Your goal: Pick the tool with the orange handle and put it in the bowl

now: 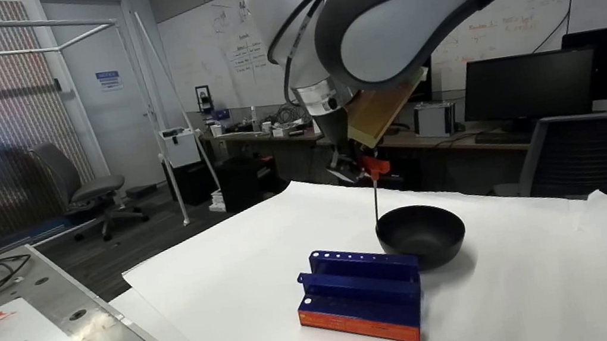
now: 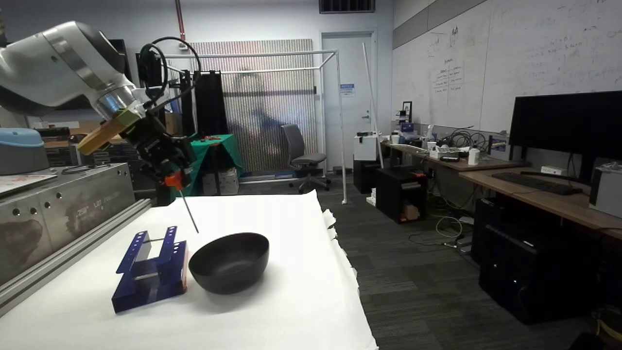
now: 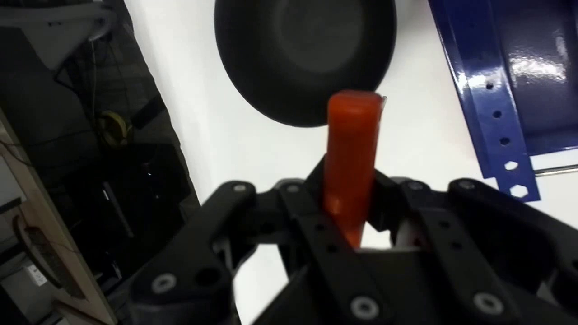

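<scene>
Wrist view: the tool with the orange handle (image 3: 351, 158) is sitting in the gripper (image 3: 350, 189), which is clamping the handle. In an exterior view the tool is hanging in the air, its tip pointing down near the rim of the bowl (image 2: 233, 282), a gap showing between them. The bowl is standing on the white-covered table (image 2: 301, 301) and presenting its dark inner floor. Just beside it, the blue rack (image 1: 358, 294) is standing.
</scene>
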